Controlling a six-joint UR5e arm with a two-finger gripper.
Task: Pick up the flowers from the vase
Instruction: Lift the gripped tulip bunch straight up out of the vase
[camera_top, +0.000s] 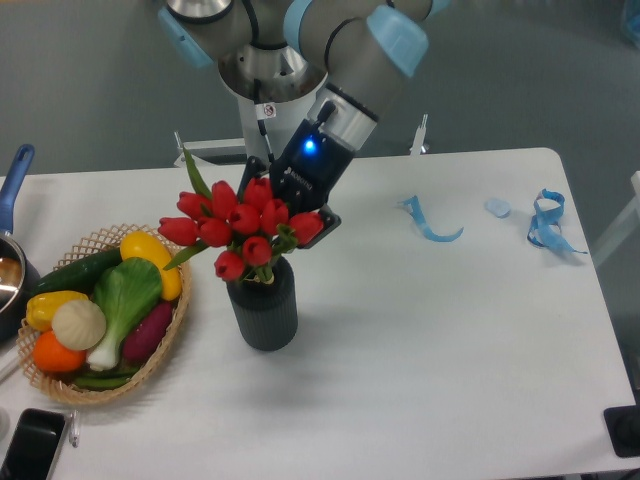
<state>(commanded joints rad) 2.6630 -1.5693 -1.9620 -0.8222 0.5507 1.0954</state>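
Your gripper (283, 205) sits behind the flowers (240, 225), and its fingers appear clamped on the bunch, though the red heads hide the tips, so you can't confirm the grip. The tulips stand above the mouth of the vase (262, 314), tilted toward the wicker basket (165, 345), with the lowest blooms just over the rim and the stems seemingly still inside.

What could go wrong for you from here: the stems may drag on the rim and tip or lift the light vase as you pull upward — it stands free on the table (450, 360), with nothing to brace it. A hold on only part of the bunch could also let it slip or swing down, since the heads lean well off to one side.

As for writing, a small label shows on the arm's base (268, 110), too small to read — nothing else is legible.
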